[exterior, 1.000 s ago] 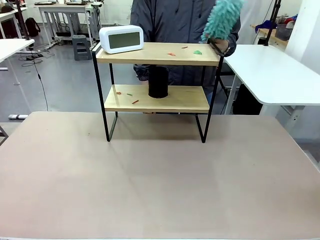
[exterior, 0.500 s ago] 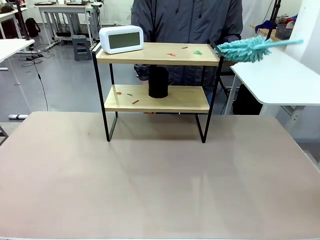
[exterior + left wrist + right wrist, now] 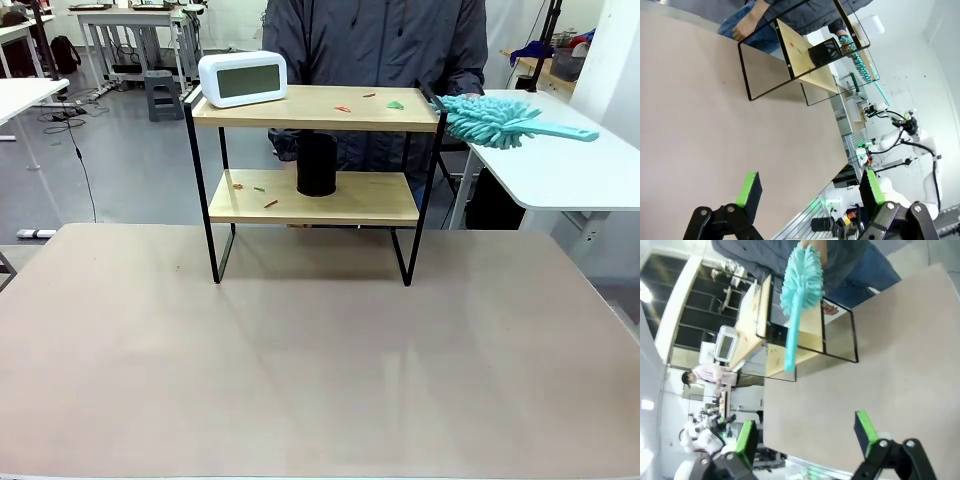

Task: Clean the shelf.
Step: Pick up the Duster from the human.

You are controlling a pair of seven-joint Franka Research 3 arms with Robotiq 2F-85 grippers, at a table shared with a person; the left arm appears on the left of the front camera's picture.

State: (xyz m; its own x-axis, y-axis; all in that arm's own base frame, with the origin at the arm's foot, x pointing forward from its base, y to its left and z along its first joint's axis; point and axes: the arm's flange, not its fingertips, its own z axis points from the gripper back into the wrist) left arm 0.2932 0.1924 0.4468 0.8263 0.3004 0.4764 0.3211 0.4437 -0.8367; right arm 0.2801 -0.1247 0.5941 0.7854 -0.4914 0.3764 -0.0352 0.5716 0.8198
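**Shelf** (image 3: pixel 315 107): two-tier rack at the far middle of the brown table (image 3: pixel 320 370), directly in front of the person. Its long axis runs left to right across the table, with the open front facing the robot.
- Top board: white alarm clock (image 3: pixel 243 78) at the left end, coloured scraps (image 3: pixel 395 104) toward the right.
- Lower board: black cup (image 3: pixel 317 163) in the middle, more scraps to its left.
- Nothing has been swept yet.

**Duster** (image 3: pixel 480 118): teal and fluffy.
- A second ago it stood upright above the shelf's right corner. It has since swung down and now lies roughly level just beside that corner; I cannot tell whether it touches the frame.
- The head points toward the shelf and the handle points out to the robot's right.
- This looks like an offer of the handle, so cleaning has probably not started.

**Hand** (image 3: pixel 812 246): the person's, closed around the duster at its fluffy end.

**Left gripper** (image 3: pixel 809 189): fingers spread wide with nothing between them, well short of the shelf.

**Right gripper** (image 3: pixel 806 434): the same, with the handle pointing toward it.
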